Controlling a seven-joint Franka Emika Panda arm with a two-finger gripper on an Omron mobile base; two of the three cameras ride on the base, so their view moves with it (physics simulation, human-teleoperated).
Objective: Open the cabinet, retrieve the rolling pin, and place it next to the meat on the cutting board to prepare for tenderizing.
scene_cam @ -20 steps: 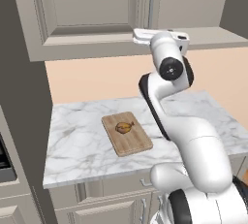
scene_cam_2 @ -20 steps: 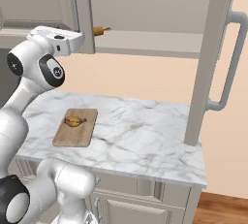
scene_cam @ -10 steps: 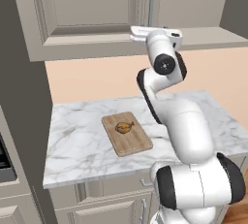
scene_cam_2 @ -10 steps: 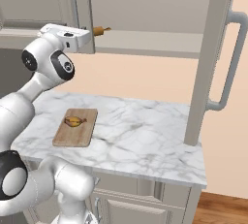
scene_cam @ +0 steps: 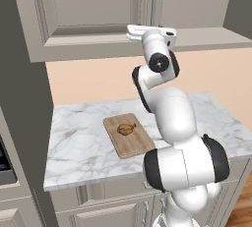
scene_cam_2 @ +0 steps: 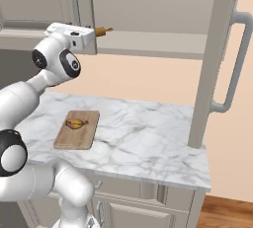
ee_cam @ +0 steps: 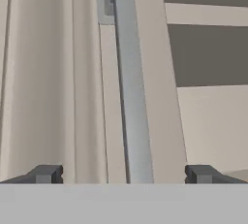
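1. Since a second ago the white arm has swung its hand to the left, toward the silver bar handle [ee_cam: 131, 97] of the large beige-grey cabinet [scene_cam: 88, 14].
2. Now the gripper [ee_cam: 123, 174] faces this handle, jaws spread wide, holding nothing.
3. One door already stands open; the small brown wooden rolling pin [scene_cam_2: 103, 31] lies on the shelf.
4. Golden-brown meat [scene_cam: 126, 129] waits on the light-brown wooden cutting board [scene_cam: 140, 145] below.

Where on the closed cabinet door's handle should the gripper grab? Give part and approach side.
Grip the bar handle on its straight middle stretch, coming head-on from the door's front. The bar runs upright and stands off the door, so the open gripper can put one finger on each side.
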